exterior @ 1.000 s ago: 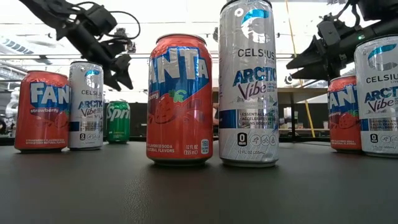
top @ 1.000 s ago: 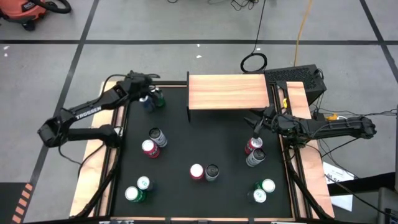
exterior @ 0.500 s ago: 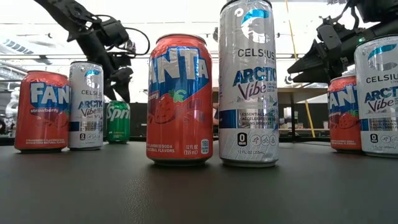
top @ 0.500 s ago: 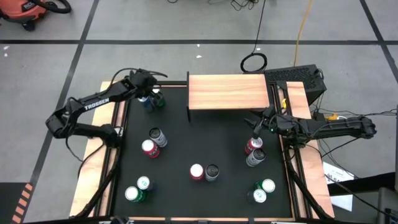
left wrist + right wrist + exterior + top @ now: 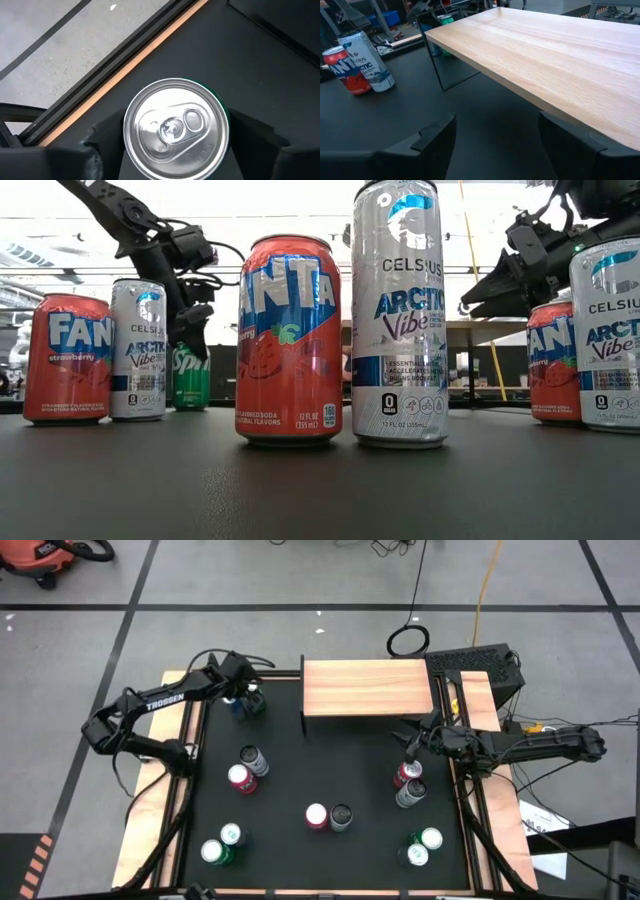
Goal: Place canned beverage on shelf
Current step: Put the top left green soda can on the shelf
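We have the left gripper [image 5: 170,150] astride the green can [image 5: 176,129], jaws flanking it (grip uncertain), at the shelf's [image 5: 365,687] nine o'clock; right gripper [image 5: 492,137] waits spread.

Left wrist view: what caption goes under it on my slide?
Left gripper straddles the silver top of a green can standing on the black mat.
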Tool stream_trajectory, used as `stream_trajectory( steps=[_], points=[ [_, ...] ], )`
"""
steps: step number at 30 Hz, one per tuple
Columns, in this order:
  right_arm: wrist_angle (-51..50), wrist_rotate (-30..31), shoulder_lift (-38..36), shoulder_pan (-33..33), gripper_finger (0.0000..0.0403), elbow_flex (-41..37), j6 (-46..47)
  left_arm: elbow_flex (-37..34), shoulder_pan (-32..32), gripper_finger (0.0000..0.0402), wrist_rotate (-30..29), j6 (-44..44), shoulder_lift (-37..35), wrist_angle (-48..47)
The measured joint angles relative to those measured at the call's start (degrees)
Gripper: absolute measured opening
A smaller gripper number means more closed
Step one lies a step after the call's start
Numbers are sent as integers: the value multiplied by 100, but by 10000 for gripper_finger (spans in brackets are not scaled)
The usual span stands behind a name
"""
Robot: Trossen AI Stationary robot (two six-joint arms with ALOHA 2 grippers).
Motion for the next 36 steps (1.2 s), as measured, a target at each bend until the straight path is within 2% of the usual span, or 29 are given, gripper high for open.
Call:
stream_trajectory(
  steps=[3,6,13,18,29,36],
  points=[
    [2,-1,0,0,267,0,0,83,2,267,16,-1,8,-133],
    [2,-1,0,0,267,0,-1,495,-24,267,68,2,-2,-753],
    [2,-1,0,0,267,0,-14,2471,-313,267,-92,177,-63,-2253],
    [2,3,0,0,267,-2,-62,3706,-614,267,-91,295,68,-2295],
    [-1,8,55,0,267,-3,-64,5449,-915,267,-22,662,1559,-2350],
    [-160,13,238,1,267,-4,-4,6231,-929,267,340,863,2406,-2309]
  ],
)
